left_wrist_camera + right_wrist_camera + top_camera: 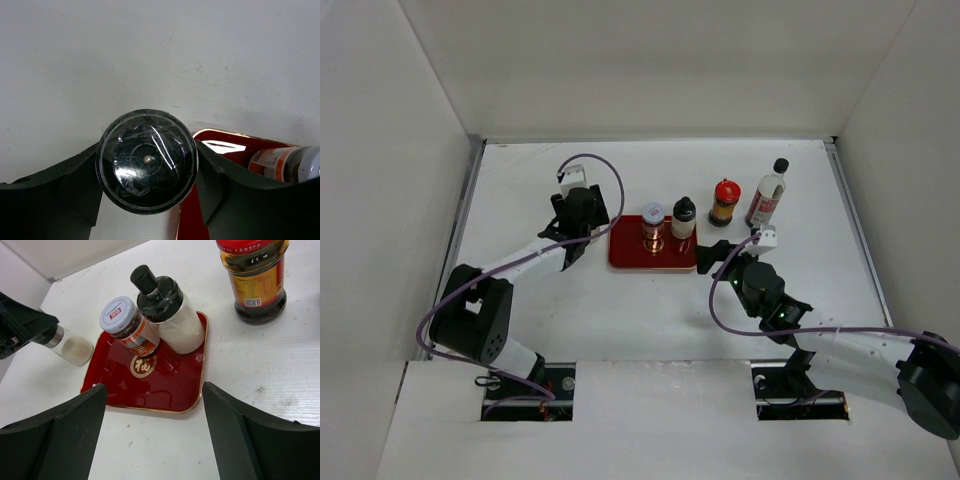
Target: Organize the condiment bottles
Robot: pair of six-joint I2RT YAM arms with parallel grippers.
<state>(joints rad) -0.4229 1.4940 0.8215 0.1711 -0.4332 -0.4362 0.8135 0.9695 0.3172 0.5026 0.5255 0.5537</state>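
Standing just off the red tray point(630, 258) at its 9 o'clock side, the grey-lidded shaker jar point(75, 347) is clamped at its lid end by the left gripper point(582, 215). In the left wrist view both fingers press against the round sides of the jar, which is seen end-on. Whether its base touches the table point(540, 170) cannot be told.

On the tray itself stand two more of the condiment bottles. The white-lidded shaker jar point(653, 213) with an orange label sits toward the tray's 12 o'clock edge. The white black-capped bottle point(683, 218) is right beside it at its 3 o'clock, the two touching or nearly so in the right wrist view. Both are upright toward the tray's far edge.

Off the tray, at its 2 o'clock, the red-capped brown bottle point(724, 203) stands on the table. At that bottle's 3 o'clock, apart from it, stands the tall clear black-capped bottle point(767, 197) with a red label.

The right gripper point(712, 262) hovers at the tray's 4 o'clock corner. Its fingers are spread wide with nothing between them, and it faces across the tray toward the two bottles on it.
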